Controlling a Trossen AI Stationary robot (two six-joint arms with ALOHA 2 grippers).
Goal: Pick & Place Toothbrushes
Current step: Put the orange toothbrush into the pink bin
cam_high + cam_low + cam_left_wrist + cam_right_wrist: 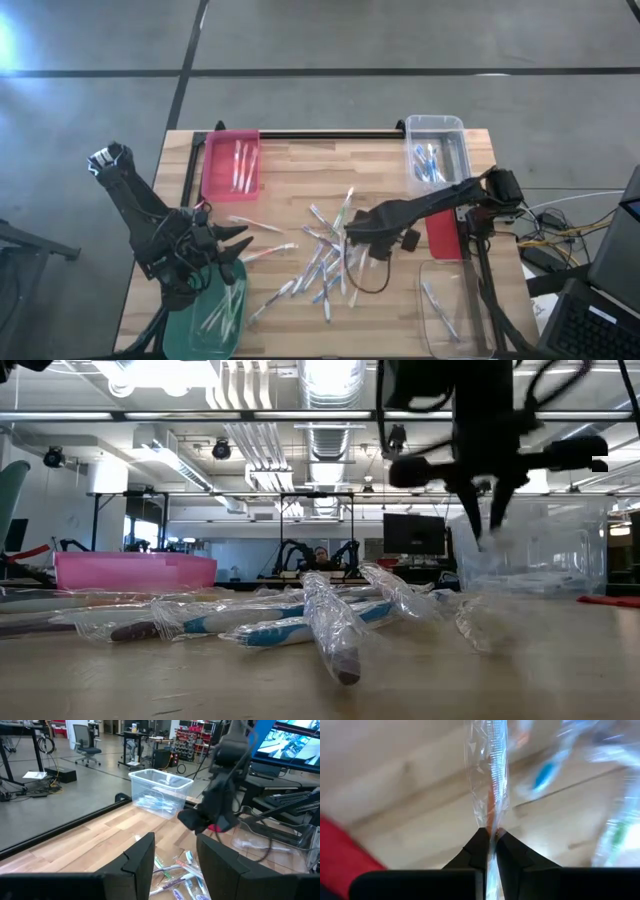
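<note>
In the right wrist view, nearest the lens, the right claw [490, 836] is pinched closed on 1 thin toothbrush in a clear crinkled wrapper [489, 775], which runs straight out from its fingertips over the pale wooden plank counter [395, 785]. From above, that claw [352, 236] sits at the right edge of the scattered heap of wrapped toothbrushes [325, 262] at the middle of the counter. Left of the heap, the left claw [232, 243] hovers with its fingers apart and nothing between them, above the green rectangular plastic bin [212, 318], which holds a few brushes. Behind the heap to the left, the pink rectangular bin [232, 163] holds some; behind it to the right, the clear rectangular bin [437, 150] holds blue ones. Right of the heap, near the counter's front edge, another clear bin [450, 310] holds 1 brush.
</note>
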